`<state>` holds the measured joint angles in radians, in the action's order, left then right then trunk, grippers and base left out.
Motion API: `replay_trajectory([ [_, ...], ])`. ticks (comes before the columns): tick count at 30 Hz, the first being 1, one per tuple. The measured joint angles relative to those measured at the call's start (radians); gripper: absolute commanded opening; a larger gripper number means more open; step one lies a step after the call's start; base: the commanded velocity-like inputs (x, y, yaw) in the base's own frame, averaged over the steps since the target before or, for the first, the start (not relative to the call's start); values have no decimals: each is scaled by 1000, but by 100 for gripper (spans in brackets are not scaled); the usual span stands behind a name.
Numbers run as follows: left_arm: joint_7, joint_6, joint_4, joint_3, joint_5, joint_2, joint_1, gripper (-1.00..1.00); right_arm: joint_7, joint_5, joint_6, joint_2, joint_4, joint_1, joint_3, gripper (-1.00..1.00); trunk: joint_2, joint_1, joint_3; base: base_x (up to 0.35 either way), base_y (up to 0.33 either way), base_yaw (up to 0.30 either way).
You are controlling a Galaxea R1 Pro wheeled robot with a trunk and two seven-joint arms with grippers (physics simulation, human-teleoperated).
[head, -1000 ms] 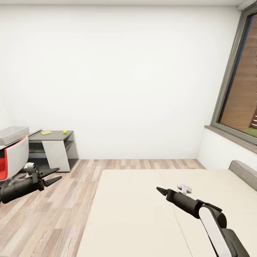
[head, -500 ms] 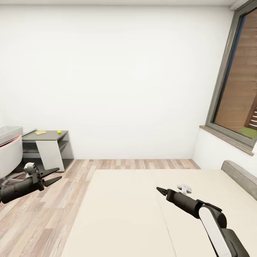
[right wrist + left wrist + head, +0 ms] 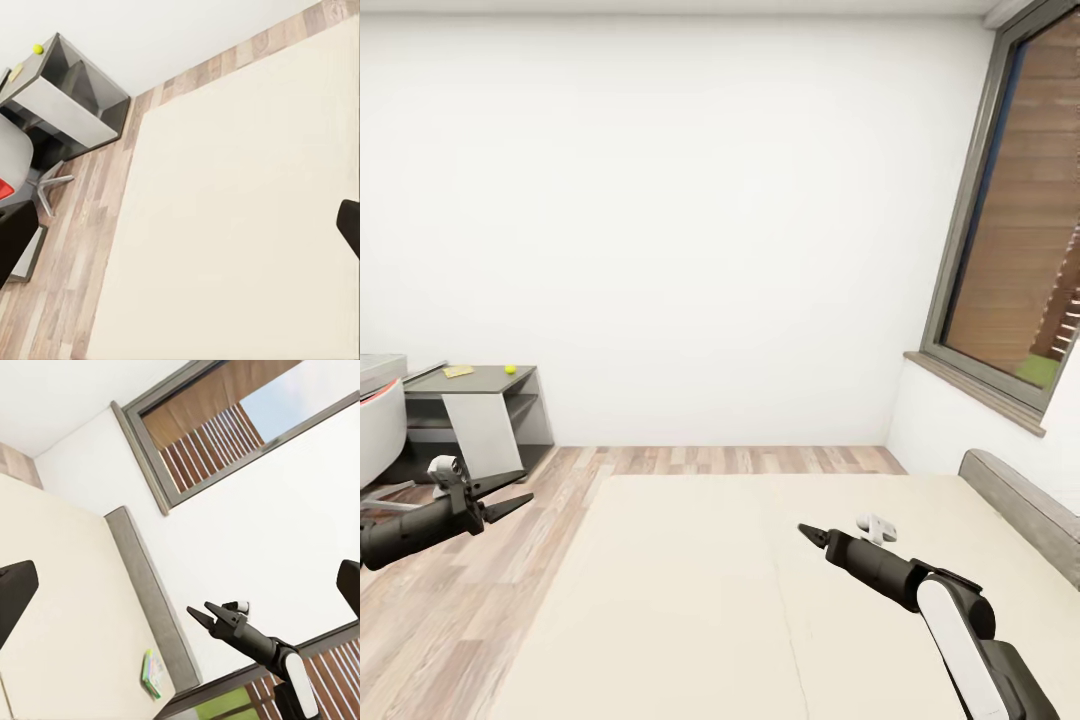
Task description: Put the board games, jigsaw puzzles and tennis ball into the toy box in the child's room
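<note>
We are standing at the bed (image 3: 690, 590), its cream mattress spreading across the lower part of the head view with one seam line running through it. No toy lies on the stretch of mattress we see there. From the left wrist view, a flat green-and-yellow box, likely the Skip-Bo board game (image 3: 153, 672), lies on the mattress right against the grey headboard (image 3: 154, 607).

The left gripper (image 3: 495, 495) hovers over the wood floor (image 3: 480, 600) beside the bed, jaws spread apart, nothing between them. The right gripper (image 3: 810, 533) hangs above the mattress with its jaws spread wide apart and holds nothing.

Far off at the left, the tennis ball (image 3: 510, 369) and a small yellow flat item sit on a low dark grey cabinet (image 3: 475, 385). A white and red chair (image 3: 375, 440) stands near it.

Our judgement: the step in hand is locating and approaching the games on the bed. To do it well, we should turn head and base toward the headboard until the box shows in the head view, then keep the right gripper open for reaching. A flat box lying on soft bedding offers little edge, so we would come in low from its free side, away from the headboard.
</note>
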<state>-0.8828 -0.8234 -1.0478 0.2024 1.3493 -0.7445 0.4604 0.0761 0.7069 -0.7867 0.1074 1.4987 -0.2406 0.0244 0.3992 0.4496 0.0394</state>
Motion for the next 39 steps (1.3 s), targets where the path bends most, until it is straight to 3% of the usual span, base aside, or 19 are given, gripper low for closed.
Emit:
replay_trajectory([
  [39, 0, 0, 0, 0, 0, 0, 0, 100, -1, 0, 0, 0, 0, 0, 0, 100, 0, 0, 0, 0, -305, 0],
])
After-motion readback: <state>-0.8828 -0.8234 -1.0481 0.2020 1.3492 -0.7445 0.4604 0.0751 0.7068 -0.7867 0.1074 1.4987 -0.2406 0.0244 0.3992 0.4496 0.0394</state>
